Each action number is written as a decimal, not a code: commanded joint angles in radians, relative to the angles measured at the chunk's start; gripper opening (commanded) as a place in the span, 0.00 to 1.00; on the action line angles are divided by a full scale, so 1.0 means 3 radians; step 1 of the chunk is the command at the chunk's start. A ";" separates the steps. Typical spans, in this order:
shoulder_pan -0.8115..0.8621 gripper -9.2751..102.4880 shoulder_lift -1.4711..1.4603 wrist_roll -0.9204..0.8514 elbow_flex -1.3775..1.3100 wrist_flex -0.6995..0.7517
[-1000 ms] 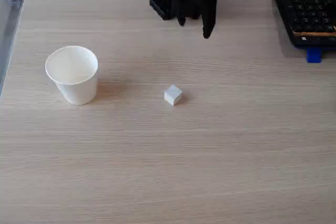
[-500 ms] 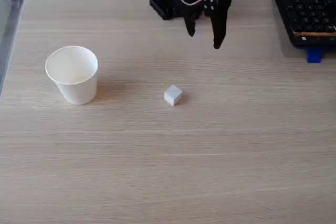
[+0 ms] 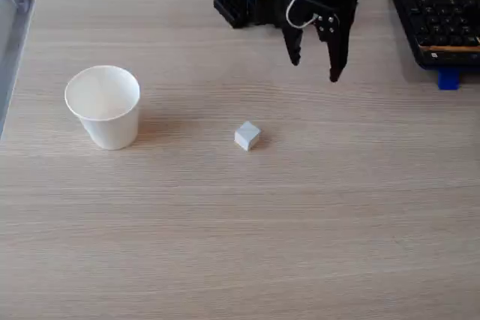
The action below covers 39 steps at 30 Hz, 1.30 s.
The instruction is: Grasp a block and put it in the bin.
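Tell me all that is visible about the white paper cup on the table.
The white paper cup stands upright on the light wooden table, at the left in the fixed view. Its round rim is wide and the wall tapers toward a narrower base. It looks like plain matte paper, without print. The inside appears empty. A soft shadow falls to its right. Nothing touches it except the table; the small white block lies apart to its right, and the open claw is farther off.
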 commanded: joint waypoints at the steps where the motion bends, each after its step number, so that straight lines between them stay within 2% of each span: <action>1: -0.0061 0.34 -0.0072 0.0046 -0.0148 -0.0072; 11: -0.0041 0.34 -0.0245 0.0046 -0.0128 -0.0291; 39: 0.0476 0.34 -0.0685 -0.0194 -0.0210 -0.0695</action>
